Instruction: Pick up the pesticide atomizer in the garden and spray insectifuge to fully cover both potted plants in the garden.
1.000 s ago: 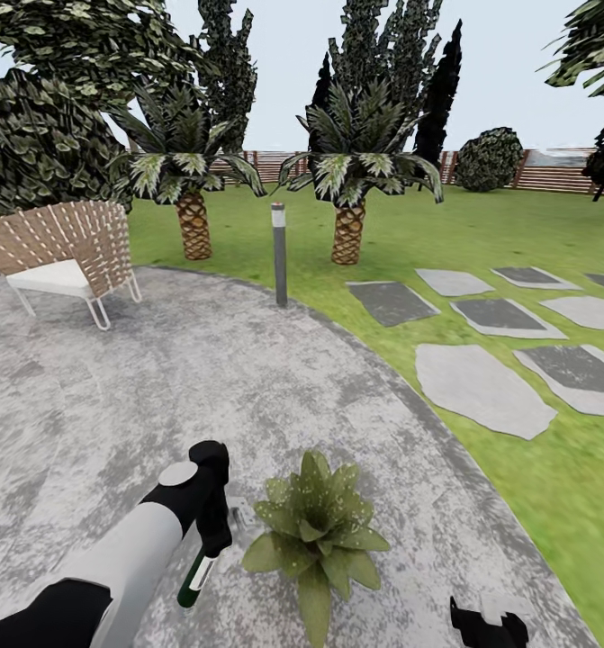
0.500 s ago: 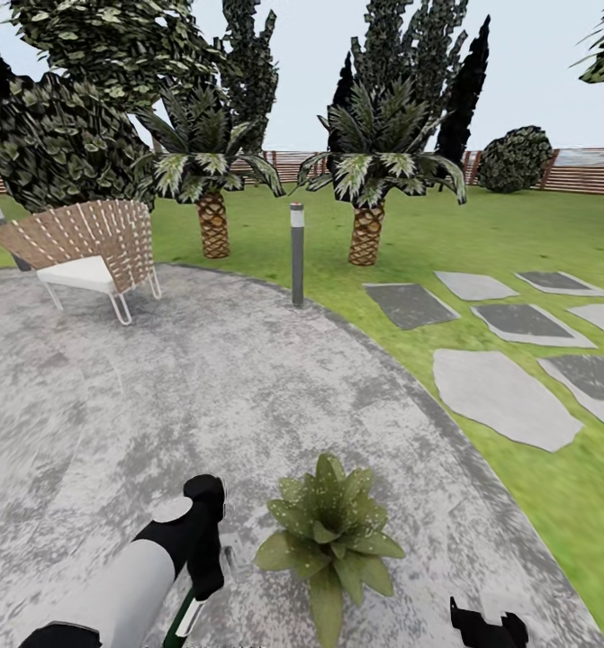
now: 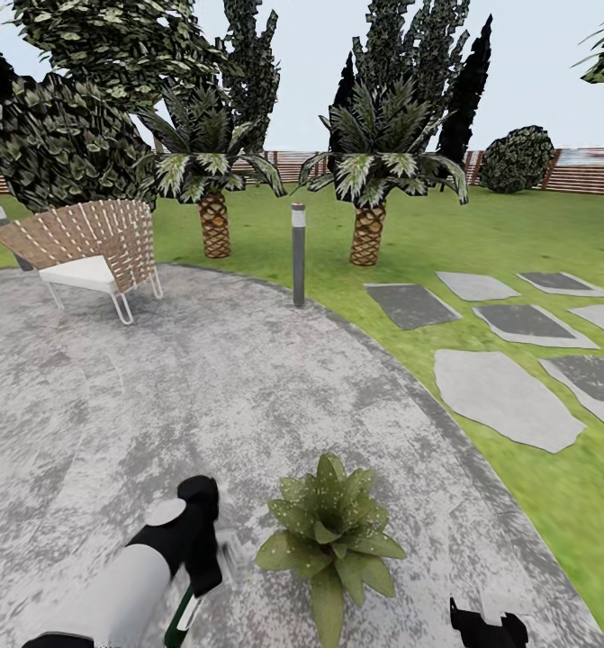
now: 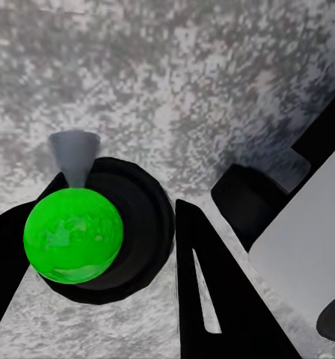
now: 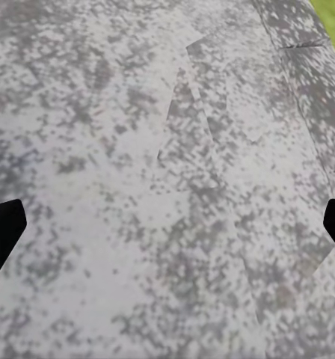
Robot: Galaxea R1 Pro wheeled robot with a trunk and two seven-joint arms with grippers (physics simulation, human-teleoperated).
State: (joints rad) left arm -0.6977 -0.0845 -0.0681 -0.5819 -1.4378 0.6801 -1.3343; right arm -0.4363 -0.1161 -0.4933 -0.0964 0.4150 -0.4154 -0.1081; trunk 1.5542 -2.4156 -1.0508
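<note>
one potted plant (image 3: 330,529), one atomizer (image 3: 183,619)

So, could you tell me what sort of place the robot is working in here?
It looks like a simulated garden: a round grey stone patio bordered by lawn, with palms and a wooden fence behind, plus a wicker chair.

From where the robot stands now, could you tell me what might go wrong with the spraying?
1. The left gripper holds the pesticide atomizer low beside the potted plant, so spray may hit the stone patio and miss the leaves.
2. The atomizer hangs tilted at the head view's bottom edge, making aim hard to judge.
3. Spraying from one side may leave the far leaves uncovered.
</note>
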